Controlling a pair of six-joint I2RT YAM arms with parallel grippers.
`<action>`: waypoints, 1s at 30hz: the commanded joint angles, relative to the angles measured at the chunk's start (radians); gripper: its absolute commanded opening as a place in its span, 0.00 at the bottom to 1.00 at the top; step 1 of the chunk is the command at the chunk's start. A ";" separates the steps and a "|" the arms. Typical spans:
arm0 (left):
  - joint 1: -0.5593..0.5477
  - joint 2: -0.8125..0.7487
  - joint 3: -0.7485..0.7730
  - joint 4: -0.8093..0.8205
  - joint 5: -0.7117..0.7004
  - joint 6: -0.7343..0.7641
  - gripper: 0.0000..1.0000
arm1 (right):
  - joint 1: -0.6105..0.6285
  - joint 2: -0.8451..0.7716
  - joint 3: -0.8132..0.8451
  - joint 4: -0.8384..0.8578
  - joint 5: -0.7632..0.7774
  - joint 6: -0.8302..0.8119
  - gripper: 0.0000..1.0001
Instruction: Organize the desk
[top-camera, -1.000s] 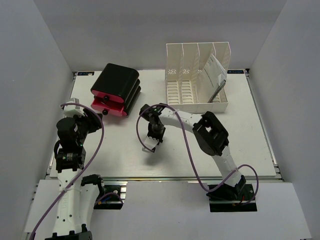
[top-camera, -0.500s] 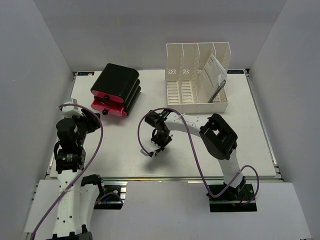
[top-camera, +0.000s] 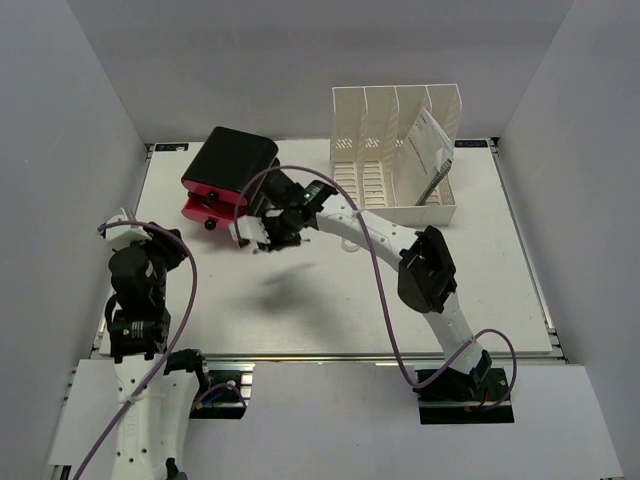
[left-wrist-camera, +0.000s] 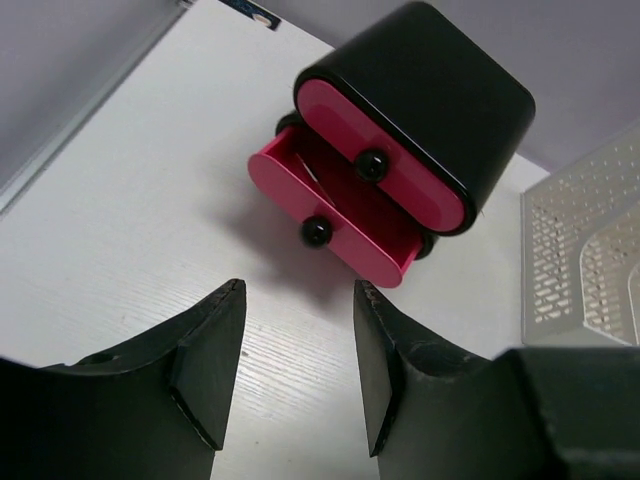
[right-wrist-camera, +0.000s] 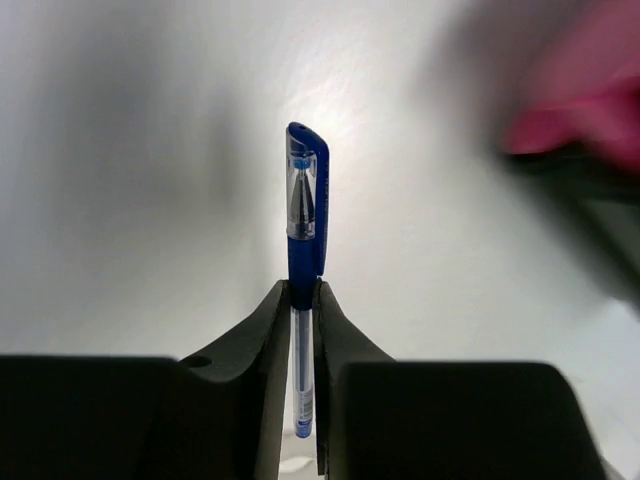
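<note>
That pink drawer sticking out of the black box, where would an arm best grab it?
Probably by the round black knob on the front of the open lower drawer, coming straight at that front, which the open left gripper faces. The knob stands proud of a smooth, wide face, so two fingers can close either side of it.

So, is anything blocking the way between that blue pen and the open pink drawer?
Nothing visible does. The right end effector is shut on the blue pen, close beside the open pink drawer, with only bare desk between them. The left end effector is open and sits apart from that gap.
</note>
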 joint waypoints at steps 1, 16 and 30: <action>0.007 -0.035 0.023 -0.020 -0.095 -0.030 0.57 | 0.009 0.024 0.193 0.064 -0.037 0.256 0.00; 0.016 -0.049 0.024 -0.026 -0.123 -0.039 0.56 | 0.021 0.070 0.226 0.768 -0.034 0.780 0.00; 0.016 -0.052 0.023 -0.023 -0.118 -0.036 0.56 | 0.053 0.178 0.154 1.111 0.106 0.643 0.00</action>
